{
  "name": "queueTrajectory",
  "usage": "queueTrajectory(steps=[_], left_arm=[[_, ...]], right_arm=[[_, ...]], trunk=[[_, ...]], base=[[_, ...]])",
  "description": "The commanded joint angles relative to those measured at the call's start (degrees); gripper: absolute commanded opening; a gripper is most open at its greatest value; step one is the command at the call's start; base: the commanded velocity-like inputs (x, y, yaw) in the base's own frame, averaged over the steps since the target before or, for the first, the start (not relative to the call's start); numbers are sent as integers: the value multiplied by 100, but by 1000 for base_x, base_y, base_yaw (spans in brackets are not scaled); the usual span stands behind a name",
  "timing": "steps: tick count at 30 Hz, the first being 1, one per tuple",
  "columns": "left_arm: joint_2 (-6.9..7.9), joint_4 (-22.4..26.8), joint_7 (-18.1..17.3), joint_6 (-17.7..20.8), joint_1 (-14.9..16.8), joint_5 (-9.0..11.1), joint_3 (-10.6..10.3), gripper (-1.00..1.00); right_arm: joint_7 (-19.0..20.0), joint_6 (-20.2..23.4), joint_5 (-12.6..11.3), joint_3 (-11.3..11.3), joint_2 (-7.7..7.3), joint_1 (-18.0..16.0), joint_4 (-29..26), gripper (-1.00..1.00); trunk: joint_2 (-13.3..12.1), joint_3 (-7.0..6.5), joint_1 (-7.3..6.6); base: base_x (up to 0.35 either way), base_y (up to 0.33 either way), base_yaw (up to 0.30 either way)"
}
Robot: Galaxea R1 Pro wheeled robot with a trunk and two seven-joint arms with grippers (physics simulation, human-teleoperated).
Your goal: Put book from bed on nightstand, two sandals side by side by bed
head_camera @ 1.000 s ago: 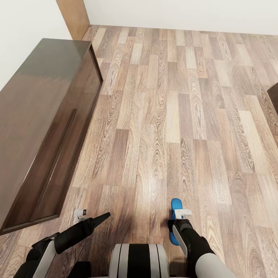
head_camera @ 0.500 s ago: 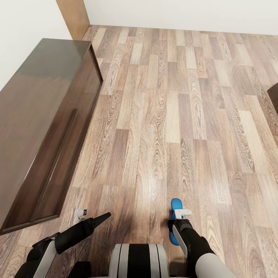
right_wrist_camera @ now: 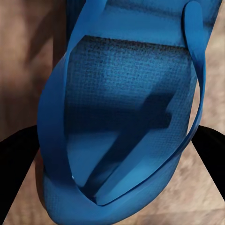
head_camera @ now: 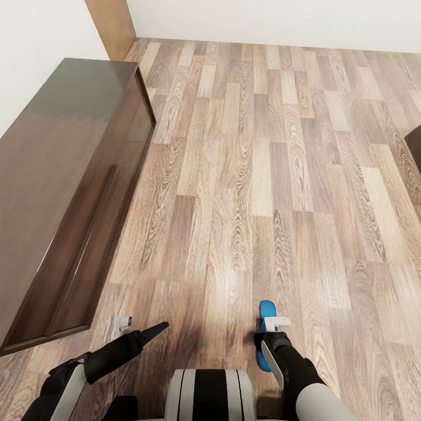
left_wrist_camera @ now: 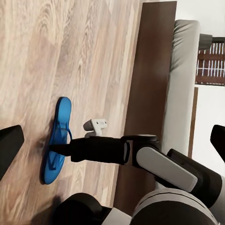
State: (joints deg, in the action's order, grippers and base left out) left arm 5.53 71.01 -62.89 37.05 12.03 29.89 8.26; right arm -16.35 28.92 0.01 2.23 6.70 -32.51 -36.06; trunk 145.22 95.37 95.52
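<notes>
One bright-blue sandal (head_camera: 266, 309) is held above the wood-plank floor just ahead of my base, its rear part hidden under my right wrist. My right gripper (head_camera: 264, 340) is closed on it, a dark finger on each side of the sandal (right_wrist_camera: 126, 108) and its straps. From the side, the gripper's tip (left_wrist_camera: 58, 149) holds the sandal (left_wrist_camera: 57, 136) off the floor. My left gripper (head_camera: 161, 326) is open and holds nothing, low at my left. The bed's dark frame (left_wrist_camera: 152, 61) and pale mattress (left_wrist_camera: 183, 70) lie behind me. The book, nightstands and other sandal are out of view.
A long glossy dark-brown cabinet (head_camera: 58, 193) stands along the white wall on my left. A wooden door panel (head_camera: 111, 23) is in the far corner. A dark furniture corner (head_camera: 416, 146) pokes in at the right edge. Open plank floor (head_camera: 263, 175) stretches ahead.
</notes>
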Motion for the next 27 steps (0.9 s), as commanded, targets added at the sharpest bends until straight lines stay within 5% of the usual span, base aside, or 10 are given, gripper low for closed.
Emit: queueTrajectory(steps=[1,8,27], left_arm=[[1,0,-5,47,2,26,0,100],[1,0,-4,47,2,26,1,100],[1,0,-4,47,2,24,-8,100]], right_arm=[[-26,35,-10,24,-2,0,-7,-100],[-26,35,-10,24,-2,0,-10,-100],[-31,35,-10,24,-2,0,-15,-100]], trunk=[[1,3,-1],[1,3,-1],[-24,-418,-50]], base=[[0,0,0],[0,0,0],[0,0,0]])
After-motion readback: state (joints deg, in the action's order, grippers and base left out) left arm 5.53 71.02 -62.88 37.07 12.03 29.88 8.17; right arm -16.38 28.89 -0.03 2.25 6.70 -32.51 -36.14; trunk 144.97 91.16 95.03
